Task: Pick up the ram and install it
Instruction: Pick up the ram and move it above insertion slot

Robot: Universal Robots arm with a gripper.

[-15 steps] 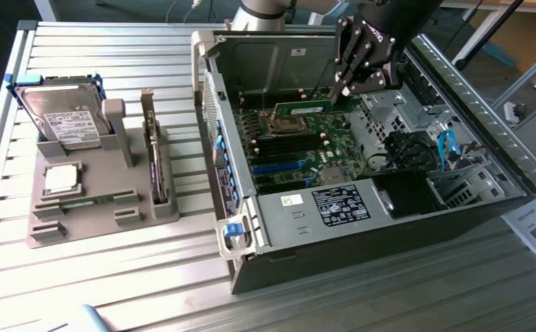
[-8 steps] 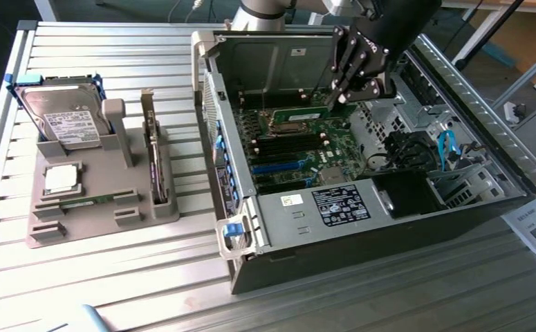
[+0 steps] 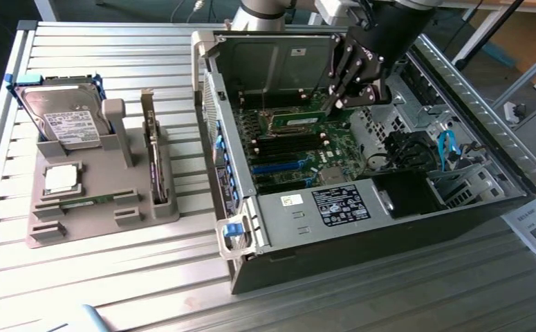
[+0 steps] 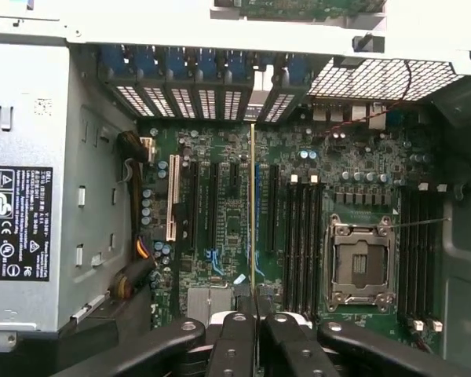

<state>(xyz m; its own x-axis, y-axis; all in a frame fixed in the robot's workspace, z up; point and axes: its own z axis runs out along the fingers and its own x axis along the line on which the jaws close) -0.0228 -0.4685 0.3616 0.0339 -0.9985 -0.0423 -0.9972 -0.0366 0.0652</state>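
Observation:
My gripper (image 3: 334,104) reaches down into the open computer case (image 3: 249,228) and is shut on the ram (image 3: 297,115), a thin green stick held level above the motherboard (image 3: 291,155). In the wrist view the ram (image 4: 253,204) appears edge-on as a narrow line running out from between the black fingers (image 4: 234,345). It hangs over the board just beside the bank of black memory slots (image 4: 302,236), apart from them. The silver processor socket (image 4: 359,263) lies beyond those slots.
A grey parts tray (image 3: 134,214) sits on the slatted table at the exterior view's left, holding a hard drive (image 3: 60,117) and a square silver chip (image 3: 60,178). Inside the case are the power supply (image 3: 342,204), blue cables (image 3: 447,149) and a raised drive cage (image 3: 268,62).

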